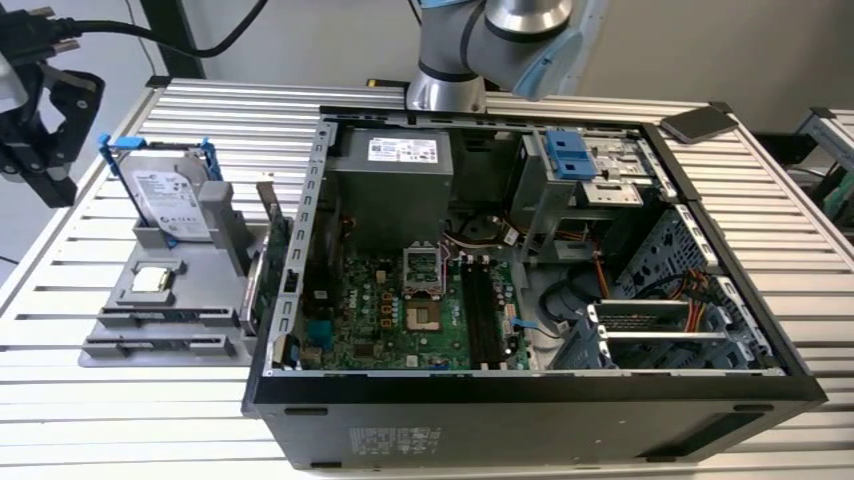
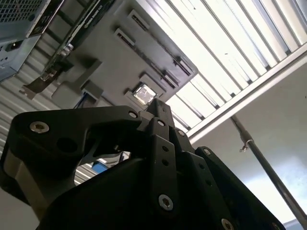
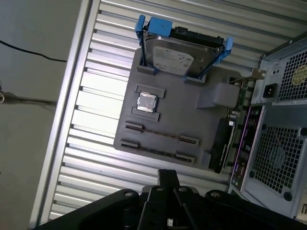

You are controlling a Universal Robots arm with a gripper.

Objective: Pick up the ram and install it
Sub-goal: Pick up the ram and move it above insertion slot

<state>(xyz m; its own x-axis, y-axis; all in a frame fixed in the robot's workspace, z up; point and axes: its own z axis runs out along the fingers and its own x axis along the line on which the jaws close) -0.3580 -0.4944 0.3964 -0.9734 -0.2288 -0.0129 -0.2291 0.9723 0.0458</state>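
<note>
Gripper [image 3: 168,178]: black body in both wrist views, up above the slatted worktop [image 1: 561,110], over the edge on the exterior view's left. It's closed, and holds nothing.

Nearest thing below: grey parts tray [image 3: 168,120], lying by that same worktop edge. On the tray:
- HDD [image 3: 170,53] in a blue caddy, standing on edge at the tray's far end
- CPU [image 3: 147,102] flat in its recess, mid-tray
- two slot rows w/ end clips at the near end
- green card [image 1: 274,255] upright along the tray edge next to the PC case [image 1: 534,405]

Ram: can't pick it out for sure. A thin dark strip [image 3: 161,133] runs btwn the clips of the slot row nearest the CPU; can't tell if that's its edge.

PC case lies open mid-worktop, just beside the tray. Inside: green mobo [image 1: 380,320] w/ long black slots [image 1: 483,310], PSU [image 1: 400,180] toward the far edge. Arm base [image 1: 454,85] sits behind the case. Flat dark object [image 1: 699,124] near the far corner, exterior view's right.
</note>
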